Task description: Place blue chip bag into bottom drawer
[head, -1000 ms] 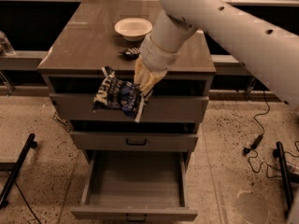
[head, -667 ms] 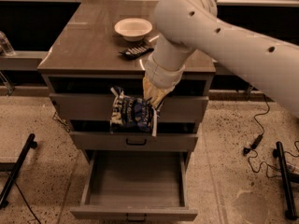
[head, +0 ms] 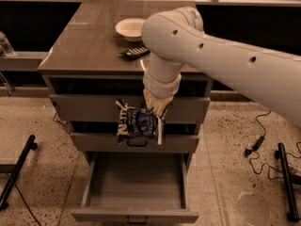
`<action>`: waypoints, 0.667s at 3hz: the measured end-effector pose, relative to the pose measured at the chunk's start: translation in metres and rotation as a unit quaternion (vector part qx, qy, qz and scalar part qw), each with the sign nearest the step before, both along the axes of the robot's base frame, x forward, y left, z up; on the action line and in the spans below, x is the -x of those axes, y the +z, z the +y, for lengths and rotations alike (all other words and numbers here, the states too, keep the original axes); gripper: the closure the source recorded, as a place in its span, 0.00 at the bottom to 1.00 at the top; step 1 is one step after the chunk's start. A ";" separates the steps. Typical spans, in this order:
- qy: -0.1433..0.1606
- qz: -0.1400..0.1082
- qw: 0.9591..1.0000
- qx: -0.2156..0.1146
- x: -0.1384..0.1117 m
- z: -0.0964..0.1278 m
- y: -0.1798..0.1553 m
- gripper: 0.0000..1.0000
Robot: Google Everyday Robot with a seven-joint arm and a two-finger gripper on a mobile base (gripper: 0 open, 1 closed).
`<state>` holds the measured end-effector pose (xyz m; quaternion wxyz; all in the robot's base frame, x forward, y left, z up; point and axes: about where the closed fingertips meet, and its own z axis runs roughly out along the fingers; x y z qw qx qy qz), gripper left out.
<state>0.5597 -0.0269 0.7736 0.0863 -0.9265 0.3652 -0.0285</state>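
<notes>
The blue chip bag (head: 138, 125) hangs crumpled from my gripper (head: 155, 108), which is shut on its upper right edge. The bag is in the air in front of the middle drawer front, above the bottom drawer (head: 136, 187). The bottom drawer is pulled out and open, its grey inside showing with nothing in it. My white arm comes in from the right and points down over the cabinet's front edge.
A white bowl (head: 132, 28) and a small flat dark ridged packet (head: 134, 52) sit on the cabinet top (head: 84, 46). Two shallower drawers sit above the open one. Black stand legs (head: 16, 171) and cables lie on the speckled floor at both sides.
My gripper has carried the blue chip bag downward and a little to the right, from in front of the top drawer to in front of the middle drawer.
</notes>
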 end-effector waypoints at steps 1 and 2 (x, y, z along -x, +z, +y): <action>0.014 -0.030 0.999 0.041 0.017 -0.039 -0.061 1.00; 0.030 -0.030 0.998 0.037 0.035 -0.063 -0.126 1.00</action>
